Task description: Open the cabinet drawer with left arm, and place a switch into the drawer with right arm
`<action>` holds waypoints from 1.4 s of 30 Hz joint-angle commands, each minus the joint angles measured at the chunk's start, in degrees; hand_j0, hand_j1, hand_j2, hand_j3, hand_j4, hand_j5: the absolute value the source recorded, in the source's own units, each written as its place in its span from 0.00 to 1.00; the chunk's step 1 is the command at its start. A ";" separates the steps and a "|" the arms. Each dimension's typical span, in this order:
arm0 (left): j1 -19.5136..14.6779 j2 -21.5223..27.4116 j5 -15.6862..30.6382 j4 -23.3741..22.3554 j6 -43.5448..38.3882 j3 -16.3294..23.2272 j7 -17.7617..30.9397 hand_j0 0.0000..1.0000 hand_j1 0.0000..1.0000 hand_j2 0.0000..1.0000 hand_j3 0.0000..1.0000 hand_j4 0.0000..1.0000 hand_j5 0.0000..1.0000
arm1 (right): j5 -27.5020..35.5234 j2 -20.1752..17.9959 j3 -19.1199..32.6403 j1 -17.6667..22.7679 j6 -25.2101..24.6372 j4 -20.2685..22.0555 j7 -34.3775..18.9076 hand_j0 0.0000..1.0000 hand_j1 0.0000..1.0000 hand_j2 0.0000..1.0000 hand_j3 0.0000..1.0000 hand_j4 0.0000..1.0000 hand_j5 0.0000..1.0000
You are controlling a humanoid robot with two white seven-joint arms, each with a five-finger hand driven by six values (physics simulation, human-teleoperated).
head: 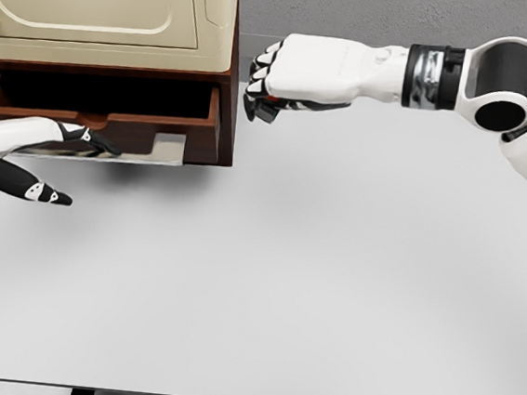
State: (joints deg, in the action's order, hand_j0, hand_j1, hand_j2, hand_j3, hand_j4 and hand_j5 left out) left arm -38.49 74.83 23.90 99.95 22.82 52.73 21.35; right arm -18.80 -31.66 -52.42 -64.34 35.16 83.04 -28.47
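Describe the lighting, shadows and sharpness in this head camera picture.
Head view: light is soft and even, with no glare on the white table; a faint shadow lies under the cabinet, and the open drawer is dark inside. Edges look slightly soft throughout, as on the right hand and left hand. No lens distortion shows.
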 commanded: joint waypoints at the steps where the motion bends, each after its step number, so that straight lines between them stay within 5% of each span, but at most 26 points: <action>1: 0.08 0.58 0.53 0.33 0.38 0.00 0.10 0.82 0.82 0.82 0.82 0.82 0.82 | 0.26 0.81 0.04 0.00 -0.16 -0.68 0.08 0.51 0.51 0.51 0.51 0.51 0.51; 15: 0.96 1.73 0.89 1.03 2.84 0.00 -0.17 0.81 0.81 0.81 0.81 0.81 0.81 | 0.26 2.92 0.04 -0.97 -0.16 -2.35 -0.01 0.51 0.51 0.51 0.51 0.51 0.51; 32: 2.02 2.78 1.24 1.03 4.77 -1.14 -0.17 0.81 0.81 0.81 0.81 0.81 0.81 | 0.08 13.46 -3.92 -5.45 -0.16 -10.79 -0.27 0.51 0.51 0.51 0.51 0.51 0.51; 42: 2.02 3.13 1.24 1.03 4.95 -2.81 -0.17 0.81 0.81 0.81 0.81 0.81 0.81 | 0.08 15.92 -4.36 -7.21 -0.16 -13.60 -0.36 0.51 0.51 0.51 0.51 0.51 0.51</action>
State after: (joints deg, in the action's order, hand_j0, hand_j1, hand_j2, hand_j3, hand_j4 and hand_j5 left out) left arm -36.47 77.87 24.75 100.98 27.90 50.15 21.21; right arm -18.99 -16.53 -56.71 -72.07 35.14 70.26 -28.84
